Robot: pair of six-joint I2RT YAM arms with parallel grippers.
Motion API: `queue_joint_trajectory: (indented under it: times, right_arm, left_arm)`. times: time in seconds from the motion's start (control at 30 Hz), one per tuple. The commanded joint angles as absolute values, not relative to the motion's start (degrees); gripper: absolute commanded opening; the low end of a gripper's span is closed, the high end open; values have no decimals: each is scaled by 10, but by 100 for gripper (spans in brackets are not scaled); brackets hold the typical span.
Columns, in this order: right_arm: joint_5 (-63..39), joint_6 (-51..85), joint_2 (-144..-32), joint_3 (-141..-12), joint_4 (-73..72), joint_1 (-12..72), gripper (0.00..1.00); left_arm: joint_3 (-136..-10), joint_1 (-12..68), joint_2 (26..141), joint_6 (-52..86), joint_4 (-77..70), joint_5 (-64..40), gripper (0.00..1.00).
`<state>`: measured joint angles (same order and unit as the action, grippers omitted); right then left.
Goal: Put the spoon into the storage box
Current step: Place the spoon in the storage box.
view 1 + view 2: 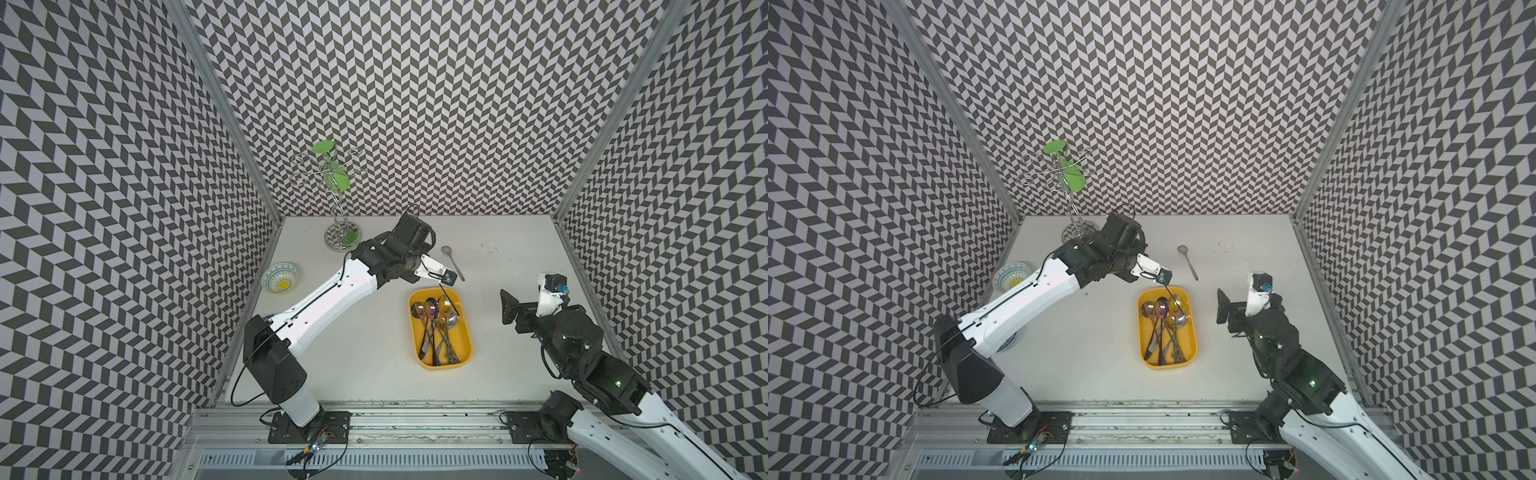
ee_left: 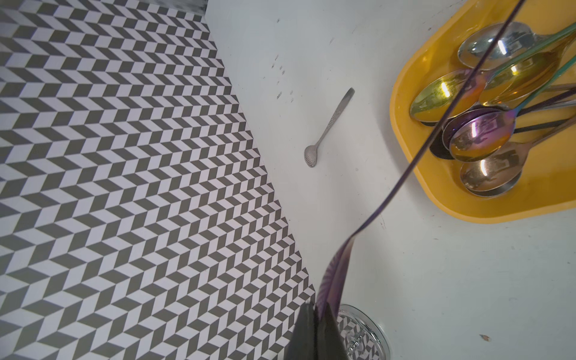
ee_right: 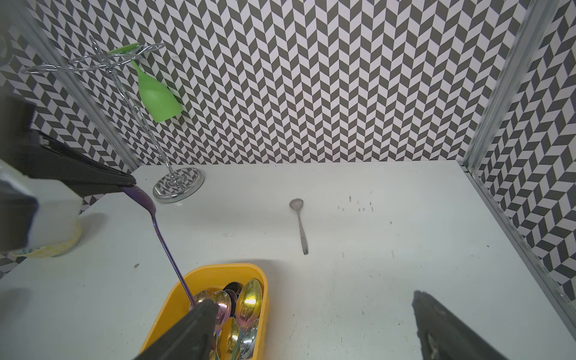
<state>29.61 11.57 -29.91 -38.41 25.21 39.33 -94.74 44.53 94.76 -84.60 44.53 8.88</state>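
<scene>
The spoon (image 3: 140, 195) is pinched at the flat, ribbed end of its purple handle by the left hand (image 3: 124, 184), whose black fingers (image 2: 307, 330) are pressed together on it. Its thin stem slants down from that hand over the far end of the storage box (image 1: 466, 347), above the bowls of the spoons already lying there. The right finger hides its tip in the right wrist view, so whether it touches them cannot be told.

The right hand (image 3: 313, 300) is spread wide and holds nothing; it hangs just to the right of the box, apart from it.

In both top views the box sits near the middle of the white tabletop (image 1: 374, 374), with bare surface all round it. A small silver spoon (image 1: 453, 262) lies flat just beyond the far end, well clear of the back wall.

The box is a shallow yellow plastic tub with rounded corners. The spoons inside are shiny metal in gold, purple and steel tints. A chrome wire stand (image 1: 341, 240) carrying a green plastic glass (image 1: 337, 179) fills the far left corner, and a patterned bowl (image 1: 280, 277) sits by the left wall.
</scene>
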Motion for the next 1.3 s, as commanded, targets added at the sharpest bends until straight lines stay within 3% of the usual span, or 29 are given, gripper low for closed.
queue_joint_trajectory:
  times: [0.0, 0.33, 0.9, 0.93, 1.03, 1.1, 1.13, 1.23, 1.27]
  right_arm:
    - [301, 117, -291, -381, 221, 385, 99]
    - [301, 119, -285, -379, 223, 380, 99]
    - [295, 118, -281, -377, 220, 380, 99]
    - [295, 117, -281, -377, 220, 380, 99]
    - [299, 119, -281, -377, 221, 380, 99]
    - [296, 118, -283, -378, 221, 380, 99]
    - [294, 116, -283, -378, 220, 380, 99]
    - [300, 119, -281, -378, 221, 380, 99]
    - [300, 119, -281, -378, 221, 380, 99]
  left_arm:
    - [-965, 461, 952, -903, 423, 96, 0]
    - [-969, 489, 984, -973, 417, 93, 0]
    - [-910, 511, 977, -920, 475, 40, 0]
    - [-911, 512, 977, -916, 468, 40, 9]
    - [-911, 511, 969, -903, 439, 36, 51]
    - [-900, 511, 958, -904, 415, 33, 70]
    - [-891, 510, 950, -908, 399, 35, 77]
    - [-876, 510, 938, -911, 367, 53, 81]
    - [-878, 509, 936, -906, 363, 55, 98]
